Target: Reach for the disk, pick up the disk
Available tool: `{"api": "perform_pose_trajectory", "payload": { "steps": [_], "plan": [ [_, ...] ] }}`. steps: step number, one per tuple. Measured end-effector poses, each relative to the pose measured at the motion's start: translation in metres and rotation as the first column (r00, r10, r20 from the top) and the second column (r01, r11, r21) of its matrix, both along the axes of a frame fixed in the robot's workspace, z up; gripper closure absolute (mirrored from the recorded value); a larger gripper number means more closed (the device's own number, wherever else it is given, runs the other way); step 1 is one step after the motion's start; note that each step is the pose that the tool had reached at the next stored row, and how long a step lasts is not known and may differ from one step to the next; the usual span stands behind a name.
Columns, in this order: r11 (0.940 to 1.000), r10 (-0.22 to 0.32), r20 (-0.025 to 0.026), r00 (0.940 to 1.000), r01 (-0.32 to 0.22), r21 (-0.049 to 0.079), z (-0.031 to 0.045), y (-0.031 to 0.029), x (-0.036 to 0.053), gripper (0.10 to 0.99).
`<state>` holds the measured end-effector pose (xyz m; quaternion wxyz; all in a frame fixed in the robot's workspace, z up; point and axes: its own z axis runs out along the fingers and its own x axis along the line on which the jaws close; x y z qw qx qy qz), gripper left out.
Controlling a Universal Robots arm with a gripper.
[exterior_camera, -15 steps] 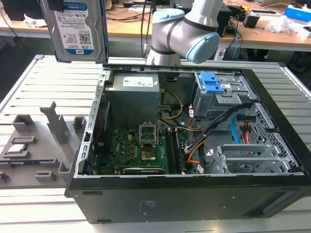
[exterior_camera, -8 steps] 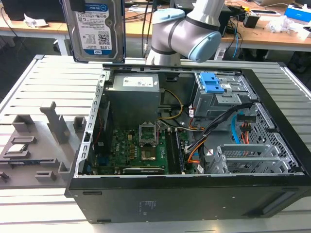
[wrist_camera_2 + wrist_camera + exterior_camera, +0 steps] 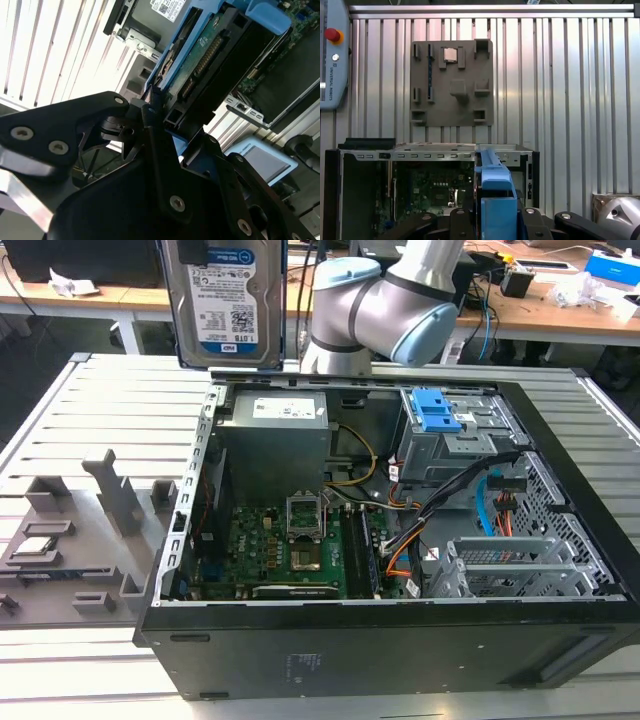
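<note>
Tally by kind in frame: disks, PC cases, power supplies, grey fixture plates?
disk: 1, clamped in the gripper
PC case: 1
power supply: 1
grey fixture plate: 1
Total: 4

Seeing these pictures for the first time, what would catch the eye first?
The disk stands out first, held high over the open computer case at the top of the exterior view; in the first wrist view the end effector is clamped on its blue rail. Next comes the grey fixture tray, beside the case on the exterior view's left.
</note>
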<state>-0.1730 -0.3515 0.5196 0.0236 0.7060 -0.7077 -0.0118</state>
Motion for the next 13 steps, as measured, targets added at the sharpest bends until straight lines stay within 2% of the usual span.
{"api": "perform_pose_trajectory", "payload": {
  "steps": [13],
  "plan": [
    [1.0000, 0.000, -0.0009, 1.0000, 0.000, 0.000, 0.0000, 0.0008, 0.0447, 0.722]
  ]
}}
